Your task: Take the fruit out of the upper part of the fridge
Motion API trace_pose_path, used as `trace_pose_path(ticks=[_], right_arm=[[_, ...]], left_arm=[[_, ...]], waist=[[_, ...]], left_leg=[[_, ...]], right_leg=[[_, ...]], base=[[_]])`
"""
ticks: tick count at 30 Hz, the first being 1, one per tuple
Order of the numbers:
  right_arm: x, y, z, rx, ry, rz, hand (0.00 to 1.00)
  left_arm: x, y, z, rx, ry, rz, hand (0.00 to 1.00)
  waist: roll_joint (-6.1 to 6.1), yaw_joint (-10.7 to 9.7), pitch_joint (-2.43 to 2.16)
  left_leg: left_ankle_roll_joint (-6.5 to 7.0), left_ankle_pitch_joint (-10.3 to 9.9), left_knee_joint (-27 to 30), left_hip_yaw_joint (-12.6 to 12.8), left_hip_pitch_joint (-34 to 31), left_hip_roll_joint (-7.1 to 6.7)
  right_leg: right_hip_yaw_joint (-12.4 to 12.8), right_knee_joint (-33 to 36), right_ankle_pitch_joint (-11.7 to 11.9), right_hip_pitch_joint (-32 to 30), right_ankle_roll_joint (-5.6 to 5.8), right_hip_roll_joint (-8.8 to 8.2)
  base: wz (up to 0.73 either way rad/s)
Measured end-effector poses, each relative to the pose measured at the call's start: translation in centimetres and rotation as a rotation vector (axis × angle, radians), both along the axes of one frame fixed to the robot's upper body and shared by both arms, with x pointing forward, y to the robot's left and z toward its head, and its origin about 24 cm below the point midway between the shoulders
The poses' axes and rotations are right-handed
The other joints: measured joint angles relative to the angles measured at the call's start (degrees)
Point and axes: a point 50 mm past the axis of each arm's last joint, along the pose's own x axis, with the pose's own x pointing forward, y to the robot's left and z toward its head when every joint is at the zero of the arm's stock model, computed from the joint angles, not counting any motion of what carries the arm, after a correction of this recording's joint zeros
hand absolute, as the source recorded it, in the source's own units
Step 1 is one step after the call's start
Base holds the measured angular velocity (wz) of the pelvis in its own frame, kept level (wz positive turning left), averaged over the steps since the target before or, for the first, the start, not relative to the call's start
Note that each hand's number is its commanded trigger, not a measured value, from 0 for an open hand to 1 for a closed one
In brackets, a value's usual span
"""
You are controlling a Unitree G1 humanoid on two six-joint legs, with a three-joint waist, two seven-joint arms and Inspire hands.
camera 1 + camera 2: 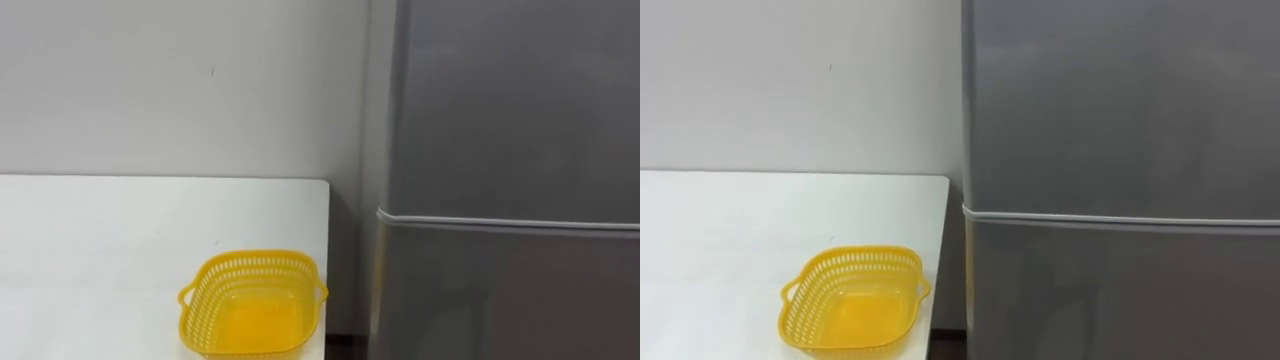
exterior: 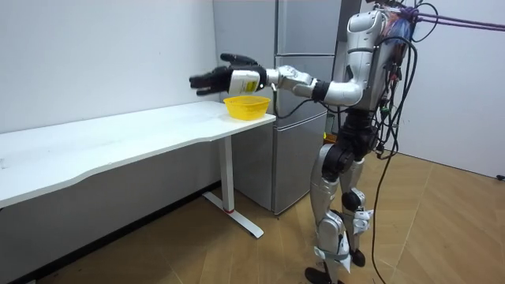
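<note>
Step 1, reach: left hand held out, fingers wide, empty. Upper door beyond it is shut and must be opened next.

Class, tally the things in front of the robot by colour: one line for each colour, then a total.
Yellow: 1, the basket
White: 1, the table
Grey: 1, the fridge
Total: 3

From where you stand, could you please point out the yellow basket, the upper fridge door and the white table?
yellow basket [image 1: 255, 260]: left eye view, its far wall.
upper fridge door [image 1: 520, 100]: left eye view, middle of its face.
white table [image 1: 100, 240]: left eye view, its bare top.
</note>
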Motion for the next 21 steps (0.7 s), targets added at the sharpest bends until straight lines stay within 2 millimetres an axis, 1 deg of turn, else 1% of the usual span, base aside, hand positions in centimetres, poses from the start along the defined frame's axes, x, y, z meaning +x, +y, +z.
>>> trace_pose_path(ticks=[4,5,8,10,11,13,14,15,16,19,20,21], right_arm=[[-0.2,-0.2,0.0,0.008,0.003,-0.019,0.00],[-0.3,-0.3,0.0,0.009,0.005,-0.024,0.00],[-0.7,-0.5,0.0,0.008,0.012,-0.036,0.00],[-0.8,-0.6,0.1,0.004,0.014,-0.035,0.00],[-0.8,-0.7,0.1,0.001,0.015,-0.035,0.00],[-0.9,-1.3,0.2,-0.012,0.021,-0.035,0.00],[-0.9,-1.5,0.3,-0.017,0.022,-0.034,0.00],[-1.0,-1.8,0.4,-0.026,0.024,-0.034,0.00],[-1.1,-1.9,0.4,-0.029,0.028,-0.038,0.00],[-1.6,-2.2,0.5,-0.037,0.044,-0.040,0.00],[-1.6,-2.3,0.5,-0.040,0.050,-0.037,0.00],[-1.8,-2.4,0.4,-0.044,0.066,-0.033,0.00]], left_arm=[[0.3,-0.9,2.2,0.178,-0.018,-0.081,0.00],[0.4,-1.1,2.4,0.199,-0.020,-0.099,0.00],[0.8,-1.9,4.0,0.290,-0.059,-0.185,0.00],[1.2,-2.9,5.4,0.362,-0.116,-0.266,0.00],[1.4,-3.1,5.7,0.381,-0.126,-0.292,0.00],[2.1,-4.3,7.1,0.469,-0.165,-0.403,0.00],[2.1,-4.6,7.3,0.490,-0.175,-0.427,0.00],[2.1,-5.0,7.7,0.525,-0.189,-0.472,0.00],[2.1,-5.5,8.0,0.558,-0.204,-0.518,0.00],[3.1,-6.9,8.7,0.625,-0.250,-0.648,0.00],[3.3,-7.2,8.9,0.635,-0.257,-0.675,0.00],[3.7,-7.9,9.1,0.654,-0.273,-0.730,0.00]], waist=[[0.22,-1.2,0.04],[0.34,-1.3,0.03],[0.60,-2.0,0.09],[0.93,-2.8,0.25],[1.02,-2.9,0.29],[1.30,-3.1,0.39],[1.51,-3.4,0.47],[1.84,-4.1,0.44],[2.07,-4.4,0.32],[2.31,-4.4,0.21],[2.35,-4.5,0.25],[2.32,-4.5,0.34]], left_leg=[[-0.01,0.0,0.0,-0.2,-0.1,-0.03],[-0.01,0.0,0.0,-0.2,-0.1,-0.04],[-0.01,0.0,0.1,-0.2,-0.3,-0.07],[-0.01,0.0,0.4,-0.2,-0.7,-0.07],[-0.01,0.0,0.5,-0.1,-0.7,-0.07],[-0.01,0.0,0.5,0.0,-0.7,-0.08],[-0.01,0.0,0.5,0.0,-0.7,-0.09],[-0.01,0.0,0.5,0.1,-0.6,-0.14],[-0.01,0.0,0.5,0.1,-0.6,-0.14],[-0.02,0.0,0.5,0.4,-0.4,-0.10],[-0.02,0.0,0.5,0.4,-0.4,-0.10],[-0.02,0.0,0.6,0.4,-0.4,-0.10]], right_leg=[[-0.3,-0.2,-0.1,-0.1,0.05,-0.01],[-0.3,-0.3,-0.1,-0.1,0.06,-0.01],[-0.4,-0.5,-0.1,-0.1,0.06,-0.04],[-0.5,-0.7,-0.1,-0.1,0.06,-0.07],[-0.4,-0.7,-0.1,-0.1,0.07,-0.07],[-0.4,-0.8,-0.1,-0.1,0.07,-0.08],[-0.4,-0.8,-0.1,-0.1,0.08,-0.11],[-0.4,-0.8,-0.1,-0.1,0.13,-0.14],[-0.3,-0.8,-0.1,-0.1,0.17,-0.13],[0.0,-0.8,-0.1,-0.1,0.17,-0.09],[0.0,-0.7,-0.1,-0.2,0.17,-0.10],[0.0,-0.7,-0.1,-0.3,0.17,-0.13]], base=[[0.04],[0.00],[0.02],[0.05],[0.00],[0.00],[0.00],[0.00],[0.00],[-0.04],[0.00],[0.00]])
